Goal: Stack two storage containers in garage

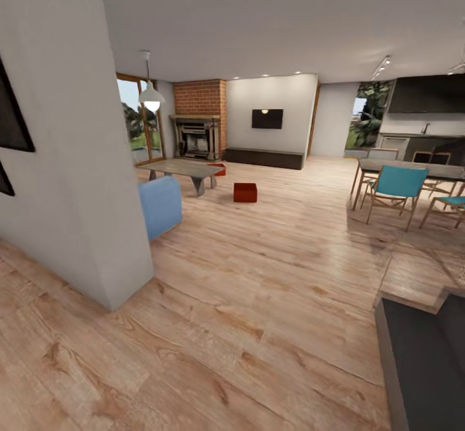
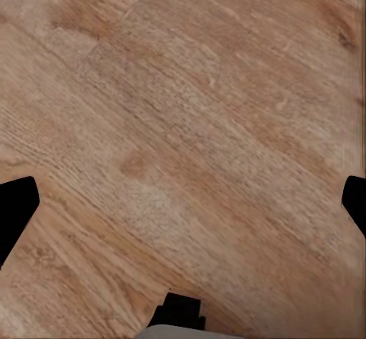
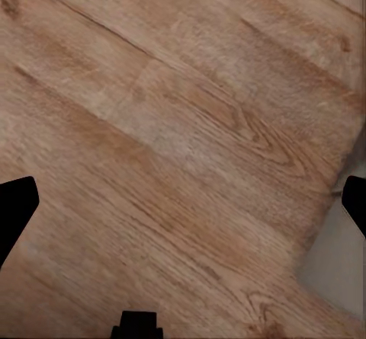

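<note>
Light wood plank flooring [image 1: 245, 327] fills the foreground of the head view and runs back into the living room. Left pincer [image 2: 183, 202]: dark fingertips at opposite edges of the left wrist view, spread wide over bare planks, nothing between them. Right pincer [image 3: 183, 202]: likewise spread wide over planks, holding nothing, with a pale surface at one corner of its view.

Two red-orange storage containers are visible. The nearer container [image 1: 245, 192] stands alone on the planks, well beyond the white wall corner [image 1: 97, 179], a plain box with tapered walls; its contents cannot be made out. The second container [image 1: 218, 168] lies farther back, partly hidden behind the low grey desk [image 1: 184, 169], just beside its far end. One blue sofa end [image 1: 160, 206] projects from behind the wall corner, near the desk. One brick fireplace [image 1: 197, 135] and one dark wall screen [image 1: 267, 118] mark the far wall. Teal chairs [image 1: 397, 189] surround a dining table at right.
</note>
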You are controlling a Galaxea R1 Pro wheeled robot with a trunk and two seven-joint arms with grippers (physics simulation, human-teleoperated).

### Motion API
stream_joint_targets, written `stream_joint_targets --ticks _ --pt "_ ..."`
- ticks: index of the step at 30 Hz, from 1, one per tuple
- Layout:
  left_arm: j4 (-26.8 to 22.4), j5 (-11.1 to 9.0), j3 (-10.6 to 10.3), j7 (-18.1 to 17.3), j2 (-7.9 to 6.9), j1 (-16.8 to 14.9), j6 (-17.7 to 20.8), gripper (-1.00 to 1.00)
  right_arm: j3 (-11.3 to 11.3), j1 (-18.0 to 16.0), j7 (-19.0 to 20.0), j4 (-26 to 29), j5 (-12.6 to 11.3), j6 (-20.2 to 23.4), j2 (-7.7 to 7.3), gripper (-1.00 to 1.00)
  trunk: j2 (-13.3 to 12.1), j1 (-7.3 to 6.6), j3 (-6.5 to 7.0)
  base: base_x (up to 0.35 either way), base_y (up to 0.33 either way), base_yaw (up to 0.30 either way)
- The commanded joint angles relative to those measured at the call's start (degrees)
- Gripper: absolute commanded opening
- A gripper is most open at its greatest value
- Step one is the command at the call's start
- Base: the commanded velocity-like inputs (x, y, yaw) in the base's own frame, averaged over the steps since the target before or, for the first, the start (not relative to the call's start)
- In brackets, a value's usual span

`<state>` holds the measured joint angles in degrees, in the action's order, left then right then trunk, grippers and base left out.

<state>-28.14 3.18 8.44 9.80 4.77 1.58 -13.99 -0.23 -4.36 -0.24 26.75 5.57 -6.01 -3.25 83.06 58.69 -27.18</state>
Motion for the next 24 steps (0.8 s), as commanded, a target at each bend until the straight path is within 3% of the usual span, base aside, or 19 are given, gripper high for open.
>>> stream_joint_targets --ticks 1,24 --pt "-0.1 0.3 0.3 0.0 0.06 0.0 -0.1 1.00 0.0 0.0 0.0 0.0 0.6 -0.1 -0.01 1.00 0.0 0.04 -0.05 0.326 0.000 -0.071" --pt "-0.1 0.3 0.3 0.0 0.06 0.0 -0.1 1.00 0.0 0.0 0.0 0.0 0.6 -0.1 0.07 1.00 0.0 0.04 -0.05 0.327 0.000 -0.007"
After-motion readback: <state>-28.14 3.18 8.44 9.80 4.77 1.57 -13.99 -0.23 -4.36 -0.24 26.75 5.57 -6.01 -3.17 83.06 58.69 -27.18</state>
